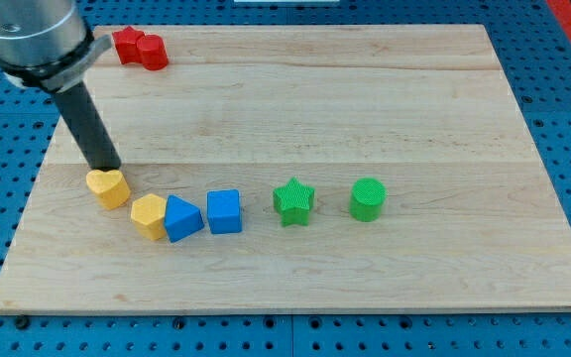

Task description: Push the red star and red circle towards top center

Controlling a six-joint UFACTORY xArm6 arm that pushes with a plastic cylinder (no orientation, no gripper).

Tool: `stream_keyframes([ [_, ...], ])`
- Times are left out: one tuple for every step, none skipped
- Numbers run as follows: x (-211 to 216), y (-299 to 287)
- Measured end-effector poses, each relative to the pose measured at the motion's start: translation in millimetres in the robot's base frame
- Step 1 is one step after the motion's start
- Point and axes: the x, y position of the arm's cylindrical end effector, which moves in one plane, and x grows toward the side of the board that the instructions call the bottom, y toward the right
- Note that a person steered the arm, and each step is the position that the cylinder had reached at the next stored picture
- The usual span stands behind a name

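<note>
Red star [127, 43], red circle [153, 53]: touching, top-left corner of surface [365, 89]; centring not yet done. Tip [109, 167]: beside yellow heart [109, 186], right at its edge. No jaws fitted.

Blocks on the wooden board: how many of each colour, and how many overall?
Red: 2, the red star block and red circle block, touching at the view's top left.
Yellow: 2, the yellow heart block and yellow hexagon block.
Blue: 2, the blue triangle block and blue cube block.
Green: 2, the green star block and green cylinder block.
Total: 8

Red star [127, 43] touches red circle [153, 53], board's top-left corner.
</note>
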Motion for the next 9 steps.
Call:
stream_keyframes([
  [24,4],
  [40,-4],
  [26,-7],
  [-28,7],
  [-67,20],
  [-97,89],
  [-111,147],
  [-106,180],
  [-109,168],
])
